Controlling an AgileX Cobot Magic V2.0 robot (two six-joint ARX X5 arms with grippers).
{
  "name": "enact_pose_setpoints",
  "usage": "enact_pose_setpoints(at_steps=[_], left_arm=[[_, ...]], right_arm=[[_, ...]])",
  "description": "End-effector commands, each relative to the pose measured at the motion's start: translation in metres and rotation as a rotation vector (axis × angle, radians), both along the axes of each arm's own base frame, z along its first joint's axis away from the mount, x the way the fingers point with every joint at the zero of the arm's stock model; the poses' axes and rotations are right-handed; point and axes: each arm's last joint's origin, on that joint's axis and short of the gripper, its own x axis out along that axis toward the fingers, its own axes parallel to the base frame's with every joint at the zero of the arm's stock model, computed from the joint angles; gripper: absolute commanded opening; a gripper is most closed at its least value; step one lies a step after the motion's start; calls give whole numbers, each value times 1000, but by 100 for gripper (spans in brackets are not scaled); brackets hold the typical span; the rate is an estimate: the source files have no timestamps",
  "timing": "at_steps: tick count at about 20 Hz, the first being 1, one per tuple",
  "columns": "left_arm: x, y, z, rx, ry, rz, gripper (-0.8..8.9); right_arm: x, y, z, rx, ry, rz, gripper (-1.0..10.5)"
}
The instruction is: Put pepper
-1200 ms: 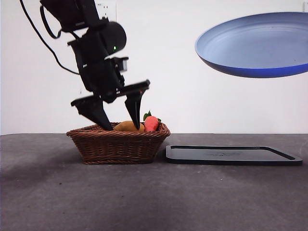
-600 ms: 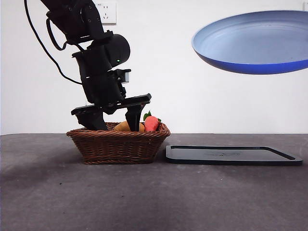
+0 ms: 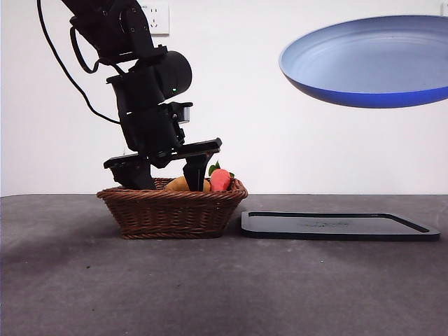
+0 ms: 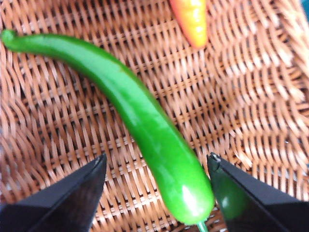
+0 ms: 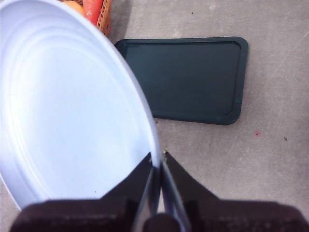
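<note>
The pepper (image 4: 140,121) is long, glossy and green and lies on the floor of the wicker basket (image 3: 172,208); the basket wall hides it in the front view. My left gripper (image 4: 157,166) is open, lowered into the basket (image 4: 251,96), with one jaw on each side of the pepper's thick end. It also shows in the front view (image 3: 168,175). My right gripper (image 5: 158,162) is shut on the rim of a blue plate (image 5: 67,111), held high at the right, above the tray (image 3: 364,63).
A black flat tray (image 3: 339,225) lies on the grey table right of the basket; it also shows in the right wrist view (image 5: 193,79). A yellow-orange fruit (image 3: 183,184) and a red-orange fruit with green leaves (image 3: 220,179) sit in the basket.
My left gripper has come down into the basket, so its jaw tips are now below the rim. The plate has shifted slightly left.
</note>
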Motion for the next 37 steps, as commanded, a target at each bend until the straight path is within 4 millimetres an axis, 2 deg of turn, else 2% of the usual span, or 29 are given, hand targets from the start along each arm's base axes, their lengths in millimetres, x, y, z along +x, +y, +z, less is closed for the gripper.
enact_pose_setpoints(at_steps=[1,5,10,15,22,24,27,29,31,34,37], left_arm=[[3,-9,-16,10,32,2,362],[4,-9,-16,14,29,6,357],[2,-8,-13,25,28,13,166],[0,-6,2,9,-4,16,133],[-14,1,51,-32,-85,13,124],[-24,4,72,-52,-117,3,124],[-46,3,110,-137,-177,-56,124],[-64,-4,132,-222,-205,-133,125],[-84,-21,145,-290,-220,-239,125],[-106,-53,141,-296,-201,-386,125],[-125,-91,125,-241,-223,-524,125]], right_arm=[[2,0,5,12,-19,-4,5],[2,0,5,11,-20,-4,6],[2,0,5,11,-20,-4,6],[2,0,5,11,-20,-4,6],[5,0,3,12,-6,-6,6],[11,0,-2,14,24,-8,5],[35,-1,-19,40,114,-30,5],[55,-2,-34,67,175,-39,5],[75,0,-51,146,233,-22,5],[97,2,-73,214,309,-23,5],[103,9,-85,211,357,-5,5]])
